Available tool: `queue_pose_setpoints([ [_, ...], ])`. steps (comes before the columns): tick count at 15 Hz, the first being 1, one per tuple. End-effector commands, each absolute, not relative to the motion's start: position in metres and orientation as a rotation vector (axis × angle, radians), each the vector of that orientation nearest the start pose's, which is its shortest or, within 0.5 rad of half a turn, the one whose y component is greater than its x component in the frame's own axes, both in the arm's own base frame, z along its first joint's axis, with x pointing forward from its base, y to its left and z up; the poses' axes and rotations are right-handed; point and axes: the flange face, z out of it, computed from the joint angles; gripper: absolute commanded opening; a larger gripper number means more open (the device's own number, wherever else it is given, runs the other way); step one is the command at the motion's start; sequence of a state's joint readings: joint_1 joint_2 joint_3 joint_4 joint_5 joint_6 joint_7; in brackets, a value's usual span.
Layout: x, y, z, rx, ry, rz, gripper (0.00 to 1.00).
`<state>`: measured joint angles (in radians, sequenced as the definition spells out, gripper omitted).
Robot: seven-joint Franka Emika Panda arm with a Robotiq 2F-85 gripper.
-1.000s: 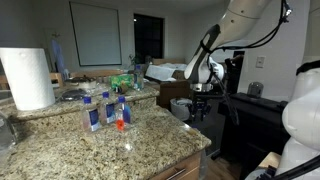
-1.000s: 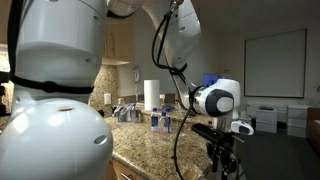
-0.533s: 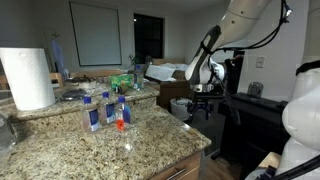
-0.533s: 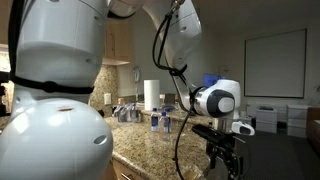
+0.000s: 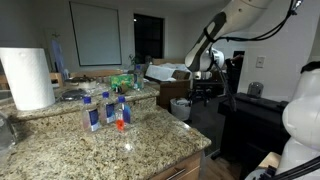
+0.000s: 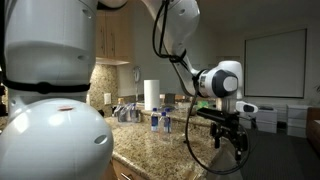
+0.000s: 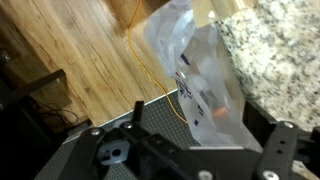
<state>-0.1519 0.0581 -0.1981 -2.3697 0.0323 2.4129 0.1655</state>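
At the bottom of the wrist view the gripper (image 7: pixel 190 148) has its jaws spread wide, with nothing between them. Just beyond, in the middle of the frame, is a clear plastic bag (image 7: pixel 195 75) with something orange and white inside. It is below the jaws and apart from them, over the wood floor (image 7: pixel 70 60) and beside the corner of the granite surface (image 7: pixel 285 35) at upper right. Whether it rests on the floor I cannot tell.

The bag looks light, thin and limp, probably slippery on its flat faces and easy to tear. A bunched fold near its upper edge seems the best hold, since the contents may shift.

In an exterior view the gripper (image 5: pixel 204 92) hangs right of centre, past the surface's edge. Small bottles (image 5: pixel 115 108) and a paper towel roll (image 5: pixel 28 78) stand farther left.
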Motion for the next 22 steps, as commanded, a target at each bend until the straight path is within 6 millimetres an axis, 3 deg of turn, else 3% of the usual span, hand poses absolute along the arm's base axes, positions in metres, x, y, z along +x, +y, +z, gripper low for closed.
queue_pose_setpoints([
  [1,0.476,-0.137,0.389,-2.997,0.684,-0.204,1.00],
  [4,0.486,-0.081,0.459,-2.952,0.507,-0.391,1.00],
  [6,0.492,-0.024,0.494,-2.927,0.360,-0.458,1.00],
  [8,0.495,0.041,0.517,-2.910,0.190,-0.488,1.00],
  [10,0.497,0.112,0.523,-2.865,0.029,-0.492,1.00],
  [12,0.497,0.172,0.514,-2.840,-0.136,-0.459,1.00],
  [15,0.492,0.233,0.483,-2.895,-0.296,-0.364,1.00],
  [17,0.491,0.251,0.451,-2.956,-0.370,-0.288,1.00],
  [19,0.494,0.254,0.425,-3.040,-0.430,-0.262,1.00],
  [22,0.502,0.255,0.404,-3.156,-0.514,-0.296,1.00],
])
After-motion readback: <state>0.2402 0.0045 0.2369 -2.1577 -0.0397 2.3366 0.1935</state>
